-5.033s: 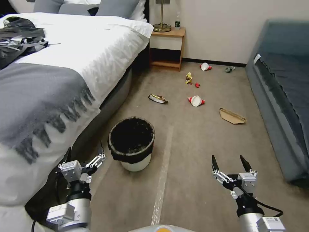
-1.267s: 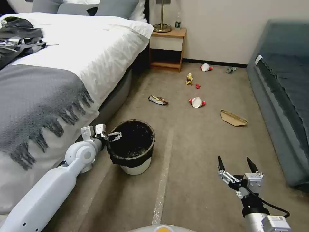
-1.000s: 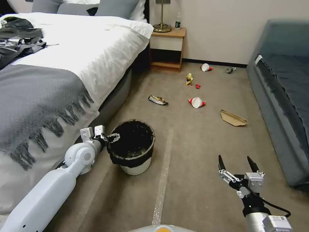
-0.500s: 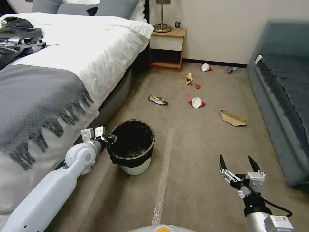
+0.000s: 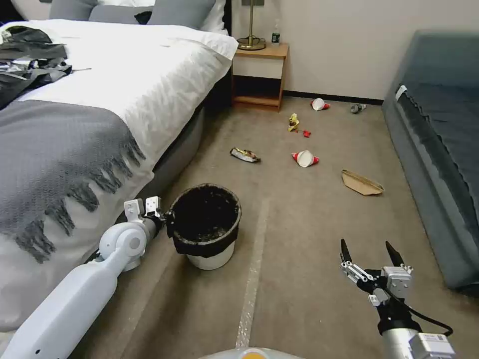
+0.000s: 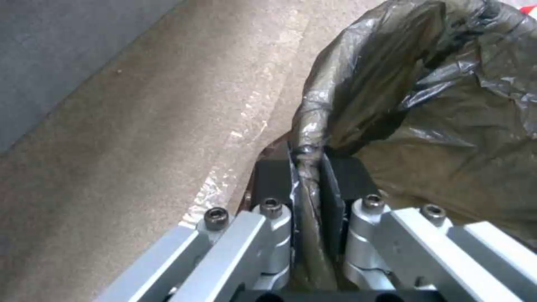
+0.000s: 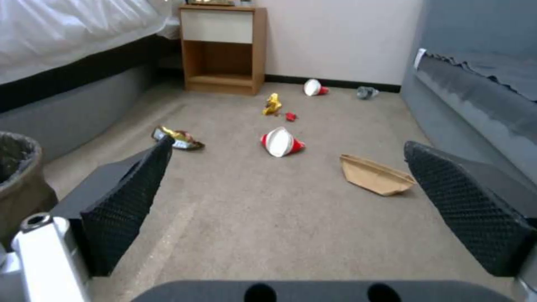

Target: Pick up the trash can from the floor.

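Left gripper (image 6: 306, 184) fingers clamped on trash can (image 5: 205, 227) rim at 9 o'clock; can resting on floor (image 5: 299, 224), lift pending. Right gripper (image 5: 370, 255) fingers spread wide, empty, idle.

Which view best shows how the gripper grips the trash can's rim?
The left wrist view: the left gripper pinches the trash can rim's bag. The head view shows the whole can; the right wrist view, its edge.

The head camera looks down from high across the floor (image 5: 309, 224). The left wrist camera sits tight against the trash can (image 6: 425, 105) rim. The right wrist camera looks low along that floor toward the far wall.
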{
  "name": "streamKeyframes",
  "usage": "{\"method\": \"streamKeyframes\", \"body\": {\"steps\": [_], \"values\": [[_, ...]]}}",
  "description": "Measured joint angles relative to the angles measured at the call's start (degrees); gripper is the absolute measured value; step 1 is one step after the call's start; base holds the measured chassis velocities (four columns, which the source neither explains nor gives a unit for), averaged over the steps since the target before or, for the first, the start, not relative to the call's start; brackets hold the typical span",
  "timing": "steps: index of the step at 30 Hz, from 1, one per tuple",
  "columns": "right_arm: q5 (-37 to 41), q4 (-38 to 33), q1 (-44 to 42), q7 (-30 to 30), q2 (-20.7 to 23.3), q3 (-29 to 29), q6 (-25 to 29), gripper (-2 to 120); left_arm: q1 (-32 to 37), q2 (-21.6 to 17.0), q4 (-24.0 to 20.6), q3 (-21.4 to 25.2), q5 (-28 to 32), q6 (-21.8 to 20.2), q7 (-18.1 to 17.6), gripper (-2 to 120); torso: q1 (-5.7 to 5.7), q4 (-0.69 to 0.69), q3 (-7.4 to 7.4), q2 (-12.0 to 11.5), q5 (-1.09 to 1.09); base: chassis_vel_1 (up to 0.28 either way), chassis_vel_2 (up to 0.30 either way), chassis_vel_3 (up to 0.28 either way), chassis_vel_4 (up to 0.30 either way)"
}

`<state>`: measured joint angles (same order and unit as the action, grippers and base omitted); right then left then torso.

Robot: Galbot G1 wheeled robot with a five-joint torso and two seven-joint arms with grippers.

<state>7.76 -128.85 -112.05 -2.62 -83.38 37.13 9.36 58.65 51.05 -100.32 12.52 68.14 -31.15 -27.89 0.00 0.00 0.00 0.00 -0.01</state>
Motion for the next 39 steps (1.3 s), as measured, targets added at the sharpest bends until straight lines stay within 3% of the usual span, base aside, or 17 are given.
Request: {"method": "streamKeyframes", "body": {"steps": [7, 21, 39], "values": [[0.0, 0.1, 0.1, 0.0, 0.1, 0.0, 0.0, 100, -1.8, -0.3, -1.2, 0.1, 1.6, -0.1, -0.2, 0, 0.0, -0.01, 0.0, 0.0, 0.01, 0.0, 0.0, 0.0, 0.0], [-0.1, 0.3, 0.3, 0.0, 0.1, 0.1, 0.0, 100, -3.7, -2.3, -10.2, 2.1, 5.3, -1.3, -0.7, 0, 0.0, -0.01, 0.0, 0.0, 0.0, 0.0, 0.0, 0.0, 0.0], [-0.1, 0.2, 0.7, -0.1, 0.4, -0.2, -0.3, 100, 3.2, -7.0, -25.9, 12.3, 8.1, -0.9, 1.7, 0, 0.0, -0.01, 0.0, 0.0, 0.02, 0.0, 0.0, 0.0, 0.0]]}}
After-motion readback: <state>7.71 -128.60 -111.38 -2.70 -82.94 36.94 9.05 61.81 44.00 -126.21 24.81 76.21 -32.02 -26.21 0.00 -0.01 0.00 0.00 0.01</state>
